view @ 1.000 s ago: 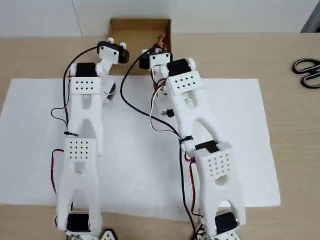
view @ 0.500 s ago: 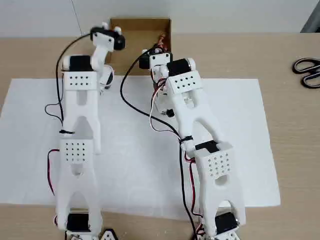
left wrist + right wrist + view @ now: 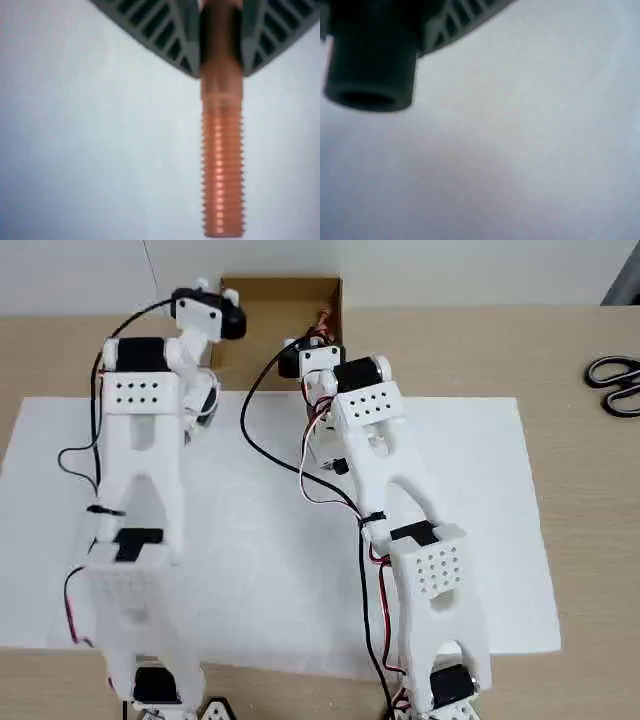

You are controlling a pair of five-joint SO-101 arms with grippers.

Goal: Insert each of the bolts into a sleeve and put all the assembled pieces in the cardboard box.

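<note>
left gripper pinches the bolt; right gripper holds the sleeve — if they meet tilted, the threads could jam.

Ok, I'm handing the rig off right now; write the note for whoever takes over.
Left gripper: shut on a copper bolt, threaded end bare, above the white sheet.
Right gripper: shut on a black sleeve, its open end empty.
Cardboard box: at the table's far edge, ahead of both arms.
Done: bolt and sleeve each in a gripper, not yet joined.
Left: push the bolt into the sleeve, put the piece in the box; what the box already holds I cannot tell.
</note>
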